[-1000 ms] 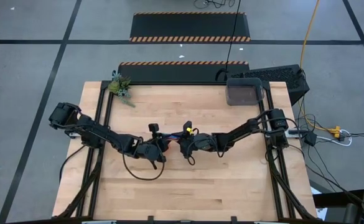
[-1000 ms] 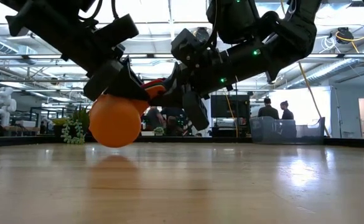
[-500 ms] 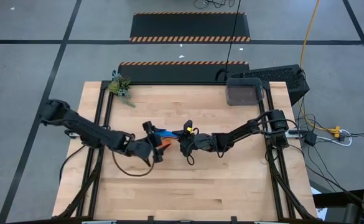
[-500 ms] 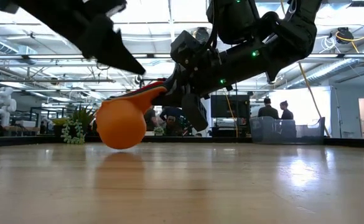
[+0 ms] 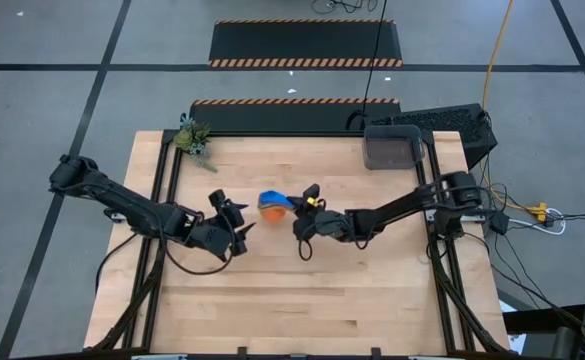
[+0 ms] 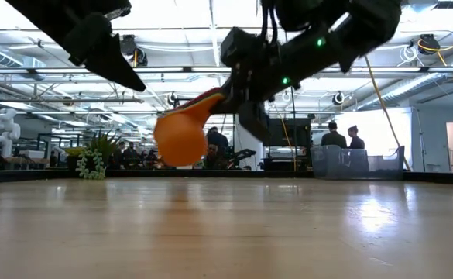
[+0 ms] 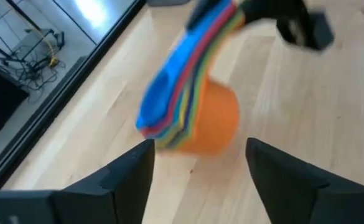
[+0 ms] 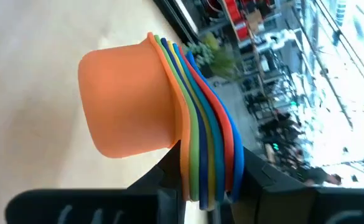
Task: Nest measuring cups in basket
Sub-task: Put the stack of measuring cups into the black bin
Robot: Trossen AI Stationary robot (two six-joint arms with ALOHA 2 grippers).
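The measuring cups (image 5: 272, 203) are nested into one stack, orange (image 8: 129, 102) outermost and blue (image 7: 169, 93) innermost, with their handles fanned together. My right gripper (image 5: 298, 212) is shut on those handles near the table's middle. In the low view the stack (image 6: 181, 138) hangs clear of the wood. My left gripper (image 5: 237, 232) stands open a little left of the stack, its fingers (image 7: 129, 174) apart and touching nothing. The dark grey basket (image 5: 392, 148) rests on its base at the table's far right. My right gripper pinches the stacked handles (image 8: 206, 168) between its two fingers, all layers together, near their free ends. The fingers come roughly level from the table's right. The stack juts out toward the left, tilted, with its orange bottom (image 6: 176, 159) lifted clear of the table.
A black keyboard (image 5: 442, 120) lies behind the basket at the far right corner. A small plant (image 5: 194, 138) sits at the far left corner. Bare wood (image 5: 302, 300) fills the near half. People (image 6: 342, 138) stand in the room beyond.
My left gripper has opened, let go of the stack, and drawn back up toward the table's left. My right gripper has risen and turned, lifting the nested cups from just above the wood well clear of it, toward the far edge.
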